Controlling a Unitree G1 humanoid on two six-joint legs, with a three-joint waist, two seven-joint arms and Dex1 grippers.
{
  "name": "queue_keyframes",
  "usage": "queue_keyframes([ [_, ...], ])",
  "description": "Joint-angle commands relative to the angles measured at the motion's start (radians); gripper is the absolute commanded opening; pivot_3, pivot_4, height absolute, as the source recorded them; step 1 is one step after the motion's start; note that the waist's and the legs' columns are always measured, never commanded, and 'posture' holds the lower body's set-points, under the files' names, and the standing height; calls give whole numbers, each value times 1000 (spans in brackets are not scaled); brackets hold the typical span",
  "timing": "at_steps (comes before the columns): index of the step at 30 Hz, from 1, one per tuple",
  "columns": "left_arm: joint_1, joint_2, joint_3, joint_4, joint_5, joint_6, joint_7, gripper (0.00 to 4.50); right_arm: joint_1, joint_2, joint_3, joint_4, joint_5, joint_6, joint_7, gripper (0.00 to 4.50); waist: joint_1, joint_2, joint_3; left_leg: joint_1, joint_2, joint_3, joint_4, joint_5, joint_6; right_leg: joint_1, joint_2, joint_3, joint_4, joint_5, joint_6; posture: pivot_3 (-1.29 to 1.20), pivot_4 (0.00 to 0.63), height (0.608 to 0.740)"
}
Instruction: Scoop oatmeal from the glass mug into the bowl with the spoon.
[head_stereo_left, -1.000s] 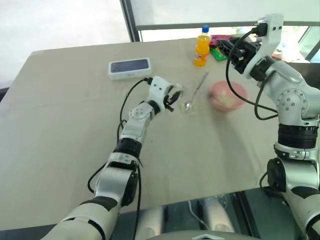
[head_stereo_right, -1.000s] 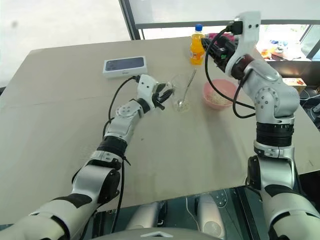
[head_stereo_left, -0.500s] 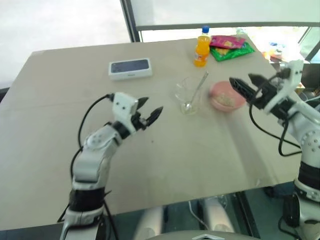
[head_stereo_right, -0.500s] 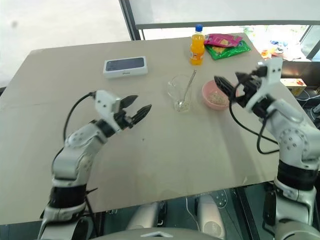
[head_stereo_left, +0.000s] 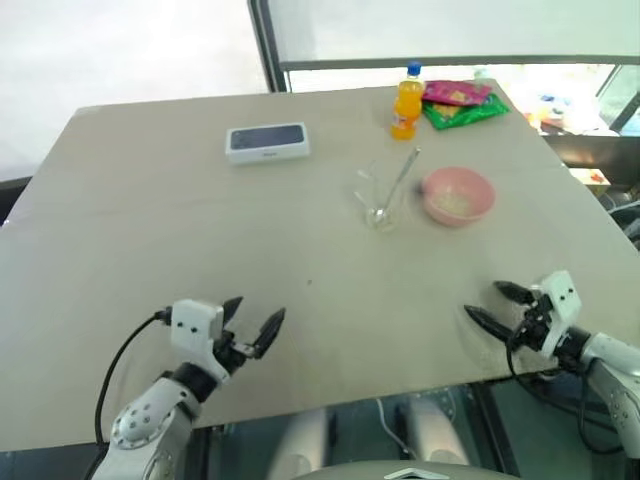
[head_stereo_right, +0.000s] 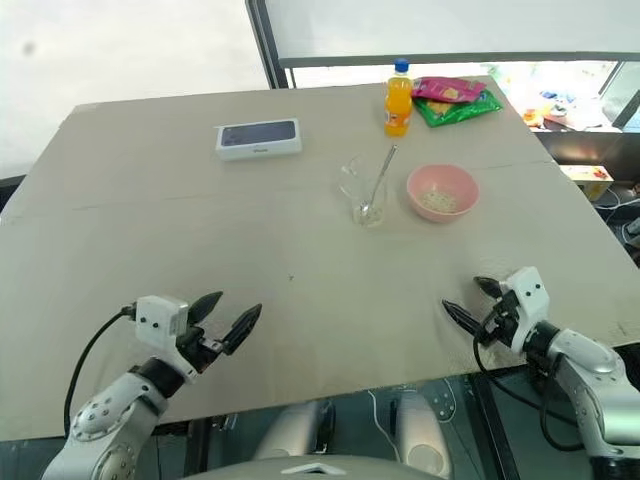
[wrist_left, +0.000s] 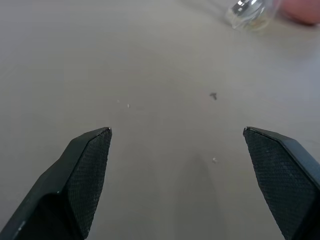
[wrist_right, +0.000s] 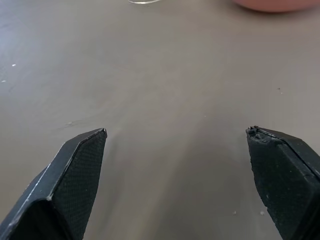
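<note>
Beige counter (head_stereo_right: 200, 230) fills our field. Nearest us, the left gripper (head_stereo_right: 228, 316) and right gripper (head_stereo_right: 467, 300) hover at its near edge, each with fingers spread wide and grasping nothing. Well ahead of both, between their lines of aim, we see the glass mug (head_stereo_right: 360, 190) with the spoon (head_stereo_right: 378, 178) leaning inside. Just beyond the right gripper's side of the mug sits the bowl (head_stereo_right: 442, 192) holding oatmeal (head_stereo_right: 438, 200). Farther off stand an orange bottle (head_stereo_right: 398, 98), snack packets (head_stereo_right: 455, 98) and a white box (head_stereo_right: 258, 138).
</note>
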Motion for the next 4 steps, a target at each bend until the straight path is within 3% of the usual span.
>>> queue_keyframes([
  [1,39,11,34,-12,10,-78,-10,4384,24,-6,-37,21,24,-109,102,4500,0,0,0,0,0,0,0,0,0,0,0,0,0,0,0,0,150,740],
  [4,58,15,42,2,24,-121,-11,4384,19,2,-40,61,9,-170,120,4500,2,0,0,-1,0,-1,0,0,0,-1,0,0,0,2,-4,0,150,740],
])
